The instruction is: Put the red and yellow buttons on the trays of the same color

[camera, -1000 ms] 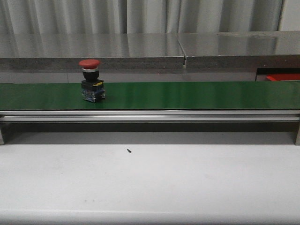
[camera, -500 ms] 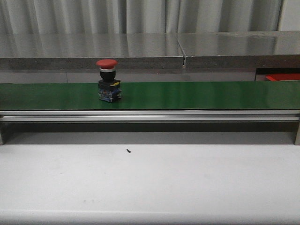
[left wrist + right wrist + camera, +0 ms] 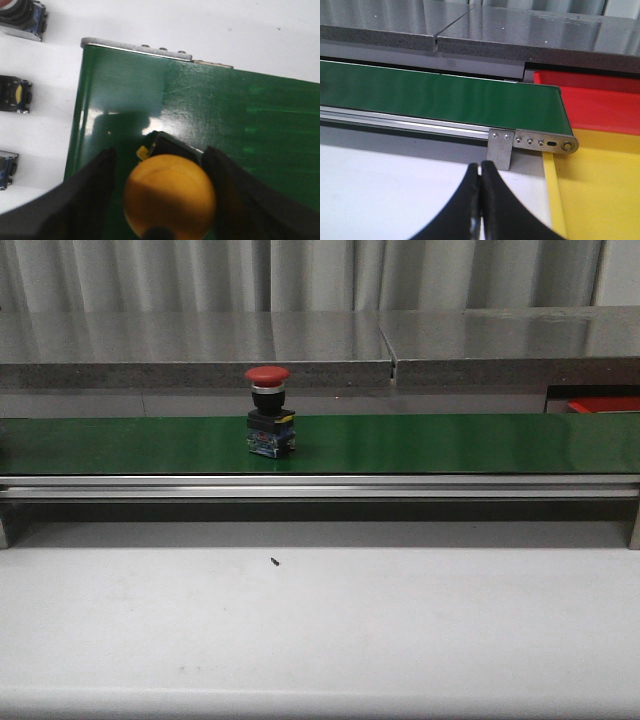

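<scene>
A red button (image 3: 269,412) with a black and blue base stands upright on the green belt (image 3: 450,443), left of the middle. In the left wrist view a yellow button (image 3: 169,195) stands on the belt's end (image 3: 225,120) between my left gripper's (image 3: 160,155) black fingers (image 3: 100,175). Green belt shows between one finger and the button's base, so the jaws are open around it. My right gripper (image 3: 480,167) is shut on nothing above the white table, near the belt's other end. Beside that end lie the red tray (image 3: 600,107) and the yellow tray (image 3: 600,190).
Three more buttons rest on the white table beside the belt's end: one with a red cap (image 3: 20,15), one showing yellow (image 3: 15,95), one cut by the edge (image 3: 7,169). A corner of the red tray (image 3: 605,403) shows at the far right.
The red button has ridden the belt to the right, from the left part toward the middle. Nothing else in the front view has moved.
</scene>
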`<state>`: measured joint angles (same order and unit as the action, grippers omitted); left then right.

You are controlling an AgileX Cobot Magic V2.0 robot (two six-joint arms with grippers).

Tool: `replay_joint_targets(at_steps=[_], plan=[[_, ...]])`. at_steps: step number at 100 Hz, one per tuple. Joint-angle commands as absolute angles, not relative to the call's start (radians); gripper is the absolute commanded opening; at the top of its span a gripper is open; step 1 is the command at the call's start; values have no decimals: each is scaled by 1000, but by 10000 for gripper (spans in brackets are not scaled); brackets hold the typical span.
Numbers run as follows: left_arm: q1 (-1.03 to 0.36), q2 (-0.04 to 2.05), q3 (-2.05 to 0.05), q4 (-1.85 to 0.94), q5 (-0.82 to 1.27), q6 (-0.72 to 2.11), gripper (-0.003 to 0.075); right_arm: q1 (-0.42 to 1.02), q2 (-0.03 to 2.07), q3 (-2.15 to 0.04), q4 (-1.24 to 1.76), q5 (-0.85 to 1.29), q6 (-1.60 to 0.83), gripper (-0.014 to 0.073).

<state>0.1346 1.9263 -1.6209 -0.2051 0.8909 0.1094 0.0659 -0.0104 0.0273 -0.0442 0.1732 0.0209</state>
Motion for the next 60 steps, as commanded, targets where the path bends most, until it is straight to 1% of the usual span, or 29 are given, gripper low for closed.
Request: replay_joint_targets(at_steps=[1,4,10,21,39,50,60], plan=[[124,1871,-1680,-218,884,115,583,66,-27,27,-55,93,18,-118],[120,1871,-1691,-219,894,115,627,66,-27,27,-55,93,18,-118],[107,1869,-1719,-219,916,115,657,66,-27,27,-55,93,18,-118],[73,1855,-1764,-219,949,115,653,66,-27,27,-55,93,18,-118],[11,1776,-1768,-219,929,117,653,66,-27,27,-55,92,18,-118],[-31,1701,-1743,-219,891,128,653,66,-27,27,-55,92,18,-118],[-70,1611,-1671,-219,820,133,653,66,-27,27,-55,92,18,-118]])
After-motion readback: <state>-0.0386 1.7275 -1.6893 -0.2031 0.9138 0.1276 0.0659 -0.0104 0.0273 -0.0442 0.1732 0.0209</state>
